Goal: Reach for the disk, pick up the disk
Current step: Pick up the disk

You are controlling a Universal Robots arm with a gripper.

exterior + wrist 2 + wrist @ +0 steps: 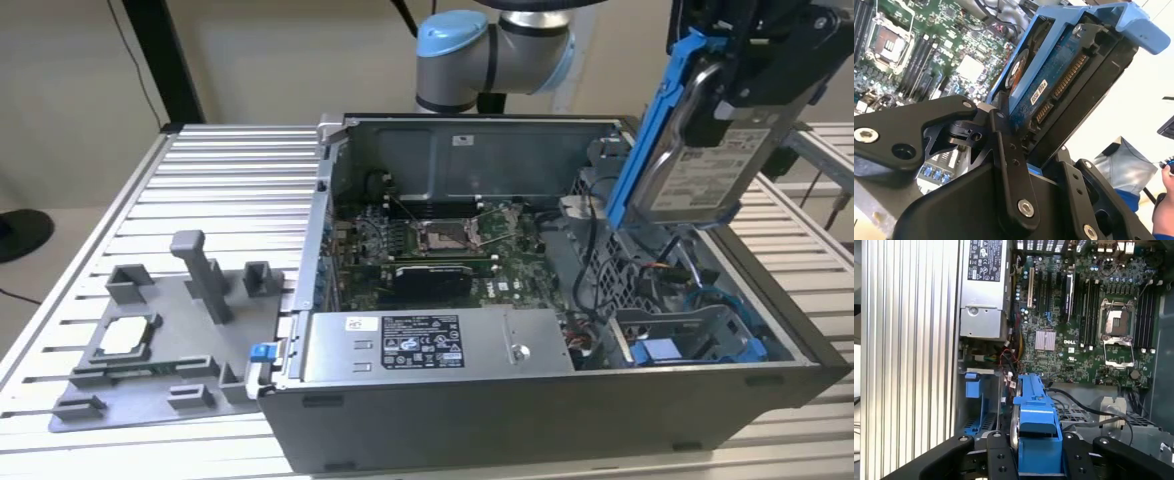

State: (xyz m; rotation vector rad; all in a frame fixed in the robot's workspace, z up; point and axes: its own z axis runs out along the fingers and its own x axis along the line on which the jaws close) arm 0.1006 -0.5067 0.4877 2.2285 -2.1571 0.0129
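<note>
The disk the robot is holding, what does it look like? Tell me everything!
The disk is a flat silver metal box with a white printed label, wrapped in a blue plastic frame. It hangs upright in the air above the open computer case, lifted clear of it. The black fingers of the gripper clamp it from both sides. In the second wrist view its underside shows a blue circuit board and gold connector pins.

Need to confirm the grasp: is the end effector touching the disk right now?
Touching. In the first wrist view the end effector clamps the disk by its blue bracket; the exterior view shows the disk held above the case.
</note>
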